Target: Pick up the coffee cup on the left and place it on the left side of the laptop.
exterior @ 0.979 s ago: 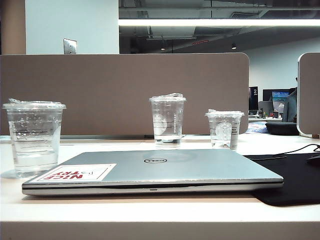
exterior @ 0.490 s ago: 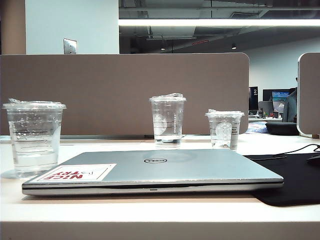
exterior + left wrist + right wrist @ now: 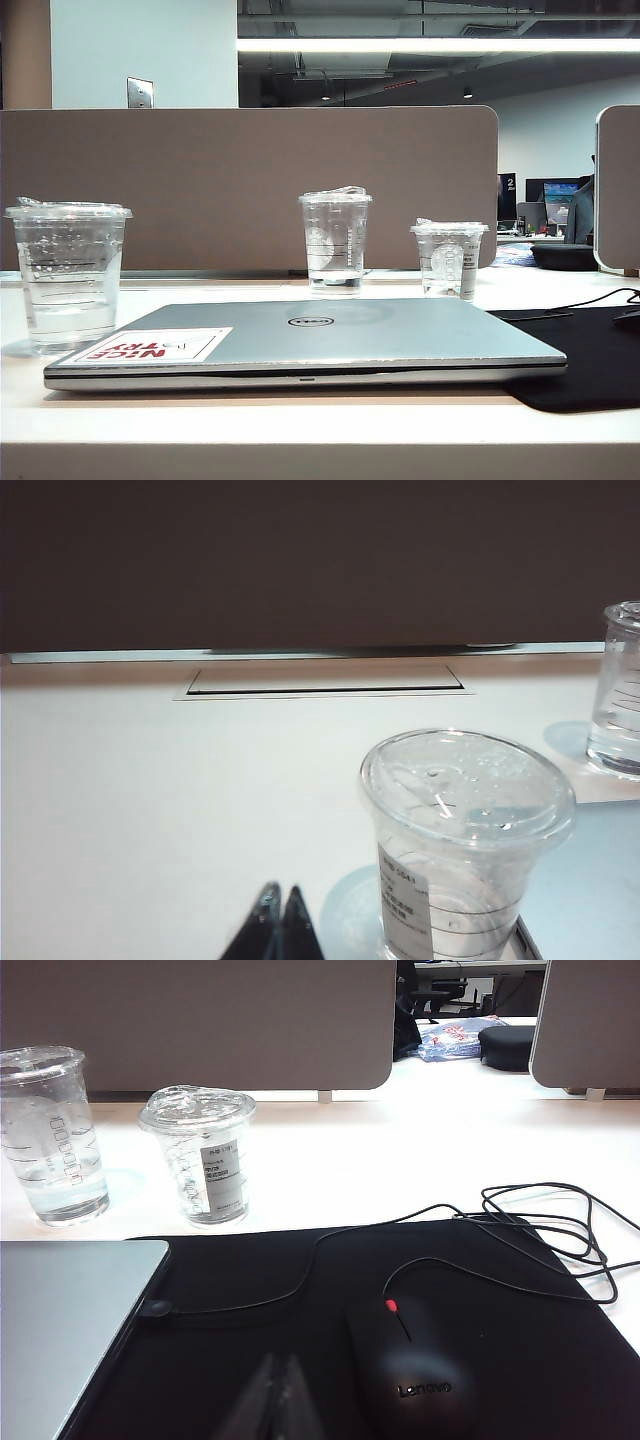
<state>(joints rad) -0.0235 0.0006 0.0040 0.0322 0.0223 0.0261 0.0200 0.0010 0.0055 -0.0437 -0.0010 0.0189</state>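
**Q:** Desk (image 3: 300, 425) scene, what sits where?

**A:** Seen from the exterior camera, a closed silver laptop (image 3: 330, 340) lies flat on the white desk, with a red-and-white sticker (image 3: 155, 345) on its near left corner. The coffee cup (image 3: 70, 275), clear plastic with a flat lid and some water in it, stands upright just beside the laptop's left edge. A taller clear cup (image 3: 335, 240) and a shorter clear cup (image 3: 449, 258) stand behind the laptop, near a brown partition (image 3: 250, 180).

**Q:** And the grippers?

**A:** Neither shows in the exterior view. In the left wrist view, the left gripper (image 3: 281, 920) has its fingertips pressed together, holding nothing, low over bare desk near the coffee cup (image 3: 465, 850) and apart from it. In the right wrist view, the right gripper (image 3: 275, 1390) looks blurred, its tips meeting and empty, over a black mat (image 3: 300, 1290) next to a black mouse (image 3: 410, 1365) with a trailing cable (image 3: 540, 1230).
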